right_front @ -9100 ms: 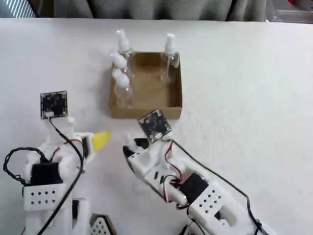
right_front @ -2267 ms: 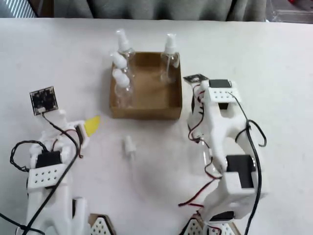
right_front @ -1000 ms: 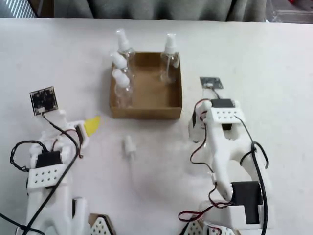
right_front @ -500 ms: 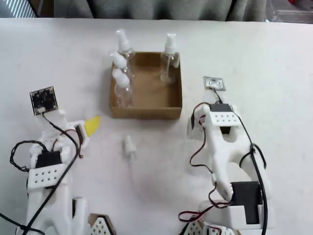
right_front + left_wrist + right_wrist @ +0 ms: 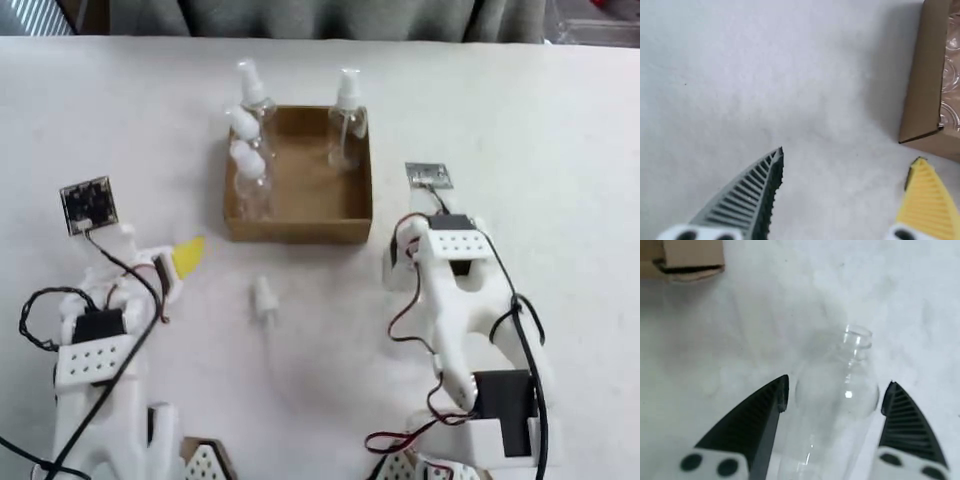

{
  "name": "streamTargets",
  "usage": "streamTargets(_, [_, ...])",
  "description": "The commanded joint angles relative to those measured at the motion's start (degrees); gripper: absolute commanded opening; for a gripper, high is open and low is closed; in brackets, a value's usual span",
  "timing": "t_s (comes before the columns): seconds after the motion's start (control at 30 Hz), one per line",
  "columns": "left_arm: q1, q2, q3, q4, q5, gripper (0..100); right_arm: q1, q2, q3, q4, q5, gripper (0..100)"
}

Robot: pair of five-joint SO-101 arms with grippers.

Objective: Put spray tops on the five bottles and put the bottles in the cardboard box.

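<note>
Several clear bottles with white spray tops (image 5: 249, 160) stand along the left wall and far corners of the cardboard box (image 5: 300, 232). A loose white spray top (image 5: 263, 297) lies on the table in front of the box. In the right wrist view, a clear bottle without a top (image 5: 840, 395) lies on the table between the fingers of my right gripper (image 5: 835, 392), which is open around it. The right arm (image 5: 452, 285) stands right of the box. My left gripper (image 5: 849, 155) is open over bare table near the box's front left corner (image 5: 927, 80); its yellow finger (image 5: 188, 256) points toward the box.
The white table (image 5: 520, 110) stretches wide to the right of the box and behind it. Arm bases and cables (image 5: 100, 360) fill the near edge. A box corner (image 5: 687, 257) lies just beyond the right gripper.
The right arm left the table's middle, where the spray top now lies alone, and swung to the right of the box. In the last second it only shifted slightly. The left arm keeps still.
</note>
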Motion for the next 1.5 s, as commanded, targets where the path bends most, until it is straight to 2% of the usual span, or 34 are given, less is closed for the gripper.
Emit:
streamTargets(0.0, [-0.5,0.2,-0.2,-1.2,-0.5,37,0.4,2.2,-1.6,0.7,1.1,26.9])
streamTargets(0.2, [-0.5,0.2,-0.2,-1.2,-0.5,37,2.0,5.2,-4.1,1.0,1.4,26.5])
streamTargets(0.5, [-0.5,0.2,-0.2,-1.2,-0.5,37,2.9,5.1,-5.1,0.8,1.8,13.8])
streamTargets(0.63, [-0.2,-0.1,-0.2,0.1,-0.5,37,2.7,5.1,-5.1,0.6,7.2,5.8])
streamTargets(0.77, [1.3,-0.1,-0.5,1.8,-0.4,37,2.3,5.1,-5.0,-1.5,9.4,1.5])
streamTargets(0.87, [5.4,-0.4,-3.0,7.0,-0.1,37,2.1,5.4,-4.7,-3.6,10.5,1.6])
streamTargets(1.0, [13.0,-3.0,-8.0,19.9,0.0,37,1.0,5.7,-4.7,-3.9,10.8,1.6])
streamTargets(1.1, [19.3,-3.9,-9.1,26.1,3.4,37,1.5,5.8,-4.7,-4.1,10.8,1.7])
streamTargets(1.23, [22.5,-1.1,-9.3,22.9,6.0,36,1.3,5.8,-4.7,-4.1,10.8,1.8])
streamTargets(1.4, [22.5,8.5,-9.7,13.5,6.2,20,1.2,5.8,-4.7,-4.1,10.8,1.8])
streamTargets(1.47, [23.0,12.7,-10.8,12.4,6.2,21,1.2,5.8,-4.7,-4.1,10.8,1.8])
